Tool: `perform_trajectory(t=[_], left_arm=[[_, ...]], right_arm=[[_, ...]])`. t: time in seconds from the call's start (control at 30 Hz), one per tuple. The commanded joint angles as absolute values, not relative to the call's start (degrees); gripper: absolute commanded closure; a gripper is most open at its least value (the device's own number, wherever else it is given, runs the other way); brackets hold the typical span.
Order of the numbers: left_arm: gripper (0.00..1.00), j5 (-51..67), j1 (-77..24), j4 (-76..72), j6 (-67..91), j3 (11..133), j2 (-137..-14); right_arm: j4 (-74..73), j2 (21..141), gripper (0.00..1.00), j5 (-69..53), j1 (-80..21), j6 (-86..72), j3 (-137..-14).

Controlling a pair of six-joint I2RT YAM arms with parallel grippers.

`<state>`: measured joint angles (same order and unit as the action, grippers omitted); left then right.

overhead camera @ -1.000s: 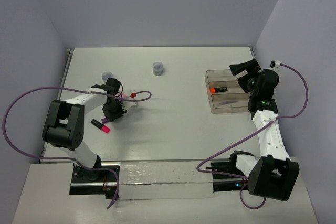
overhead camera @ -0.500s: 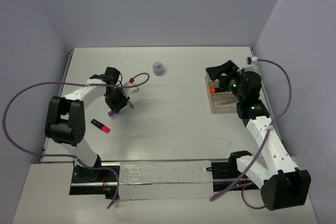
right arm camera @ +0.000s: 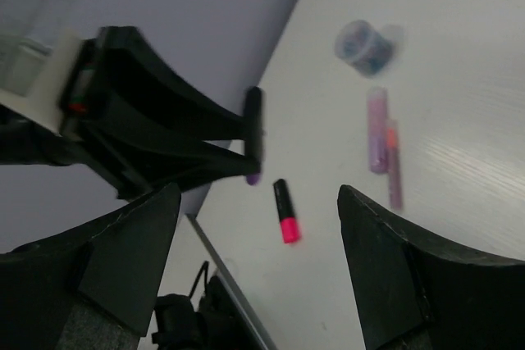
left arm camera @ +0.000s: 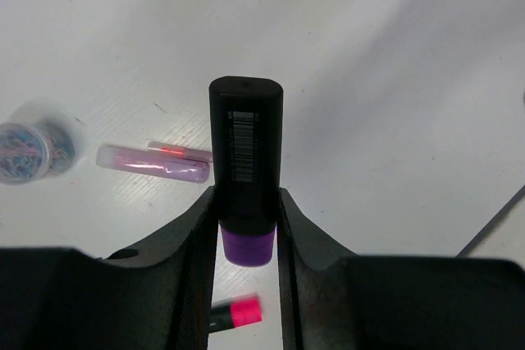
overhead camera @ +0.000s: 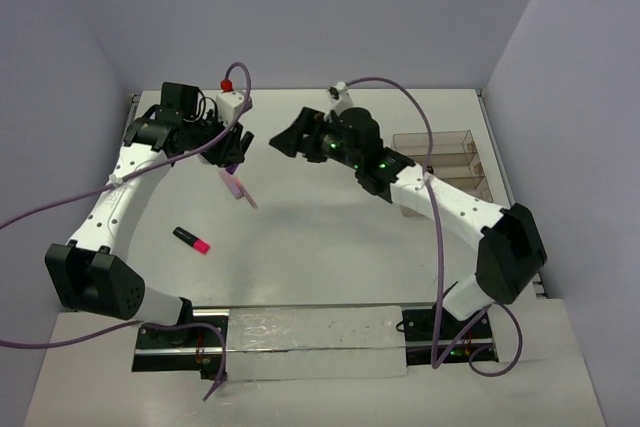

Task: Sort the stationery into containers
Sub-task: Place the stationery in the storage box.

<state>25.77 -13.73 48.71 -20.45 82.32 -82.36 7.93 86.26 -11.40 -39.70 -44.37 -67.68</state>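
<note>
The left gripper [left arm camera: 246, 196] is holding a black marker with a purple end [left arm camera: 246, 145]. Its two fingers are pressing on the sides of the marker just above the purple end, so the jaws are standing narrow. The marker is lifted off the table [overhead camera: 330, 237], over the left half, and its black end is pointing away from the wrist. The right gripper [overhead camera: 290, 135] is hanging over the middle of the table, near the left gripper but apart from it. Its jaws are standing wide and are holding nothing.

A magenta marker [overhead camera: 192, 240] is lying flat on the table on the left side. A pink pen [left arm camera: 152, 161] is lying below the lifted marker, and a small round jar [left arm camera: 29, 149] is standing just beside its end. The clear tray [overhead camera: 450, 142] is sitting at the right side, well apart from both grippers. The right arm is covering part of it, and I cannot tell what is lying inside.
</note>
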Motion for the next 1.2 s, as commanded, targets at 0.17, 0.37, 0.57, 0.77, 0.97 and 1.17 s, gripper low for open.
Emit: perform_trajectory(t=[0.17,0.37,0.57,0.77,0.97,1.17], left_arm=[[1.00,26.37,-14.06,42.28,-15.17,80.59,-77.17],[1.00,27.69,-14.06,41.00,-13.09,81.21,-76.64],[1.00,27.08,-14.06,39.96,-12.24,81.19,-77.71],[1.00,21.86,-14.67,38.21,-12.61,81.74,-78.75],[0.76,19.86,-15.12,39.02,-15.20,81.21,-79.10],[0.01,15.27,-15.12,44.18,-20.66,81.46,-76.94]], right_arm=[[10.73,99.04,0.22,-12.48,-44.16,-47.81,-84.10],[8.57,103.54,0.25,-11.65,-44.74,-49.83,-88.38],[9.90,106.06,0.48,-13.73,-45.00,-51.07,-90.13],[12.25,108.78,0.88,-17.99,-44.94,-53.99,-90.90],[15.38,108.11,1.00,-20.04,-43.17,-56.78,-88.16],[16.44,97.25,1.00,-19.82,-32.91,-56.14,-74.74]])
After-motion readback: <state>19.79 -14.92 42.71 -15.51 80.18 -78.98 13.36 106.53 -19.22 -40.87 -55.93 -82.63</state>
